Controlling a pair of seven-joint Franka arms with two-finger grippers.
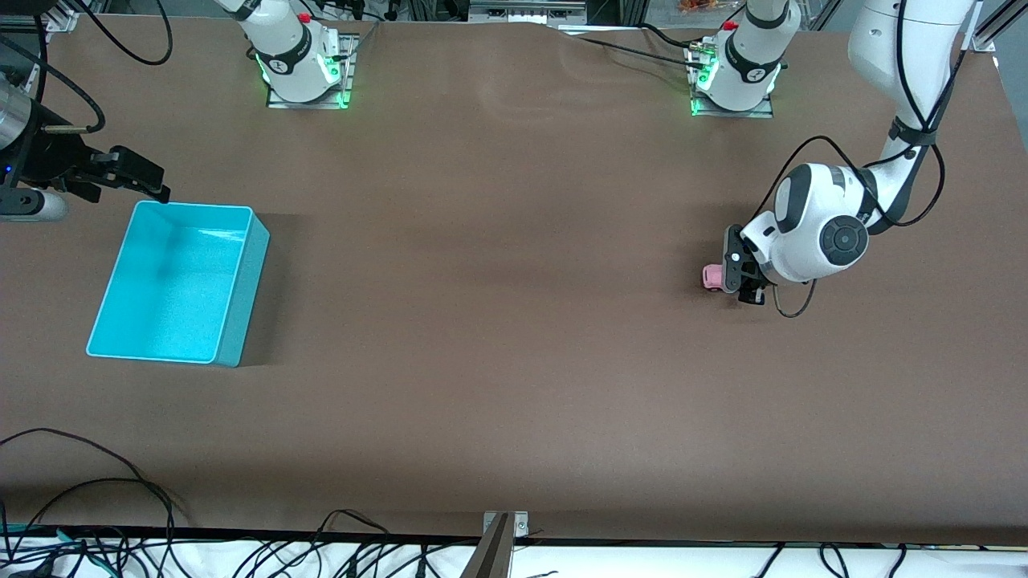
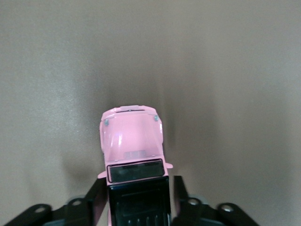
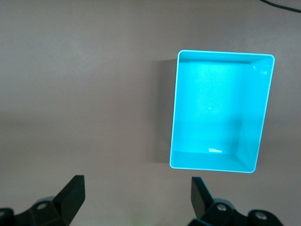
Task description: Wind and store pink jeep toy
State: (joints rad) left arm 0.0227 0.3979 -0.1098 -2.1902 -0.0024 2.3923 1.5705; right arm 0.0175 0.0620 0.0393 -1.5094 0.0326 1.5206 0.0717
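The pink jeep toy (image 1: 711,276) stands on the brown table toward the left arm's end. In the left wrist view its pink hood and black roof (image 2: 132,141) fill the middle. My left gripper (image 1: 735,281) is down at the table around the jeep's rear (image 2: 138,188), drawn in on both its sides. One finger (image 2: 96,190) presses the pink flank and the other (image 2: 179,188) sits right at the roof's edge. My right gripper (image 1: 157,186) waits open and empty (image 3: 136,188) above the table, at the turquoise bin's (image 1: 193,207) corner farthest from the front camera.
The turquoise bin (image 3: 225,52) holds nothing and stands toward the right arm's end. Both arm bases (image 1: 305,72) (image 1: 735,80) stand along the table's edge farthest from the front camera. Loose cables (image 1: 96,498) lie at the nearest edge.
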